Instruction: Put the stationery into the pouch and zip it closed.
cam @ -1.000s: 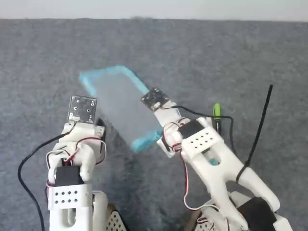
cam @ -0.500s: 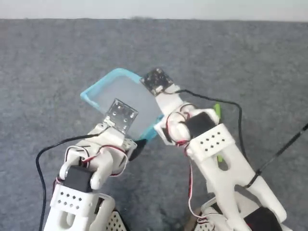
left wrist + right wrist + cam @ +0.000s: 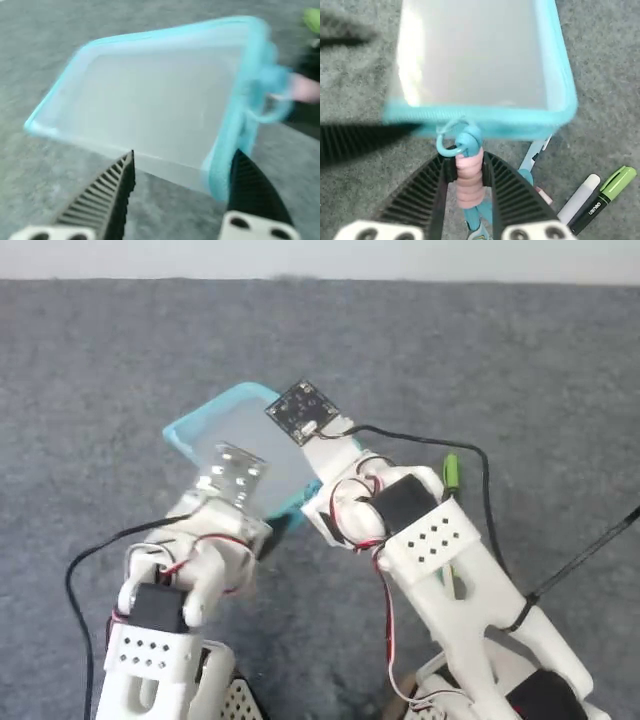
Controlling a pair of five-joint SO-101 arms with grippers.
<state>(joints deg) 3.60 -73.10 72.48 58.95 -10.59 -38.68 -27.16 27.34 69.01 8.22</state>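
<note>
**L gripper** (image 3: 184, 159), jaws wide apart and gripping nothing, straddles the near edge of the pouch (image 3: 222, 428). The pouch is held up off the grey mat (image 3: 500, 360) just ahead of both arms. R gripper (image 3: 466, 161) is clamped tight on the pink pull tab (image 3: 469, 182) at the pouch's teal-trimmed end. A blue-and-white pen (image 3: 532, 152) pokes out from under that corner. Further right, a white pen (image 3: 580, 197) and a green marker (image 3: 615, 187) lie side by side outside the pouch.

Can't tell how far the zip is run. The step looks like working it w/ the tab. To do it well, L should close on the stiff trim, not the slick clear panel. Then R can draw the tab straight along the zip line, low & steady, so the pouch doesn't swing or buckle.
</note>
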